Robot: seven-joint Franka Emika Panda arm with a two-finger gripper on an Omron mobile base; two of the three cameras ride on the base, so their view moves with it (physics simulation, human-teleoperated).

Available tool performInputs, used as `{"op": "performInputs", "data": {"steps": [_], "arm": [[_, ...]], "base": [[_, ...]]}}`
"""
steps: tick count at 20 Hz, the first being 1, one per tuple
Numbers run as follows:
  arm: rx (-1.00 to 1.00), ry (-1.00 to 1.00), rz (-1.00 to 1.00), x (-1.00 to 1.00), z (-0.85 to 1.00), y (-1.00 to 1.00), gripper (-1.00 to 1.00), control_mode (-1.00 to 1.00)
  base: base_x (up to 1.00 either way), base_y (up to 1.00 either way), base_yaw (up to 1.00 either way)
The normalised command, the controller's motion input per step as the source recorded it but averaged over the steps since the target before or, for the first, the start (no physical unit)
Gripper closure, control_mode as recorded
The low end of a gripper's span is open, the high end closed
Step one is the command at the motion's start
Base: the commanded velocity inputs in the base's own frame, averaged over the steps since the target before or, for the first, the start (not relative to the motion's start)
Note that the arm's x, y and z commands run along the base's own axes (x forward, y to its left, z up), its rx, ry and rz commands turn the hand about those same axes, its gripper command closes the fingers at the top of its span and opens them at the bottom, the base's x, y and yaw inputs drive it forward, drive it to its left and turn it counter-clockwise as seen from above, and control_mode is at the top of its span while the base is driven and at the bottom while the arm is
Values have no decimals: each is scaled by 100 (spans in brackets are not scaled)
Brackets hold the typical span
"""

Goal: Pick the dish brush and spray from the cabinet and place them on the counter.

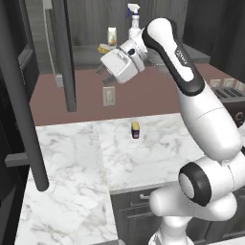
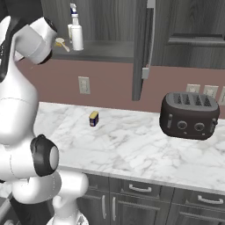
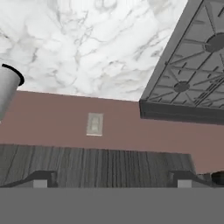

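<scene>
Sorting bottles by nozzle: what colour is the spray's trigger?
Blue, atop the white spray; clearest in the left base view.

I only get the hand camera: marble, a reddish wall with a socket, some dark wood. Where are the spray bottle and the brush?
Observer: Both are on the cabinet shelf. The spray bottle stands upright and the brush lies just beside it.
Operator: Is the hand holding anything?
Observer: No. The gripper is open and empty, close to the shelf's front edge.
Operator: Is anything on the counter?
Observer: A small yellow-and-dark block sits on the counter, and a dark toaster stands farther right along it.
</scene>
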Motion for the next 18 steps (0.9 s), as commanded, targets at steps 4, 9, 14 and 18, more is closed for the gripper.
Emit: {"op": "performInputs", "data": {"steps": [4,9,14,18], "arm": [[-22,-41,23,-29,0,-65,-100,-100],[-22,-42,28,-28,-2,-49,-100,-100],[-24,-37,30,-30,-19,-23,-100,-100],[-27,-33,27,-40,-25,-12,-100,-100]], "base": [[0,0,0],[0,0,0],[0,0,0],[0,0,0]]}}
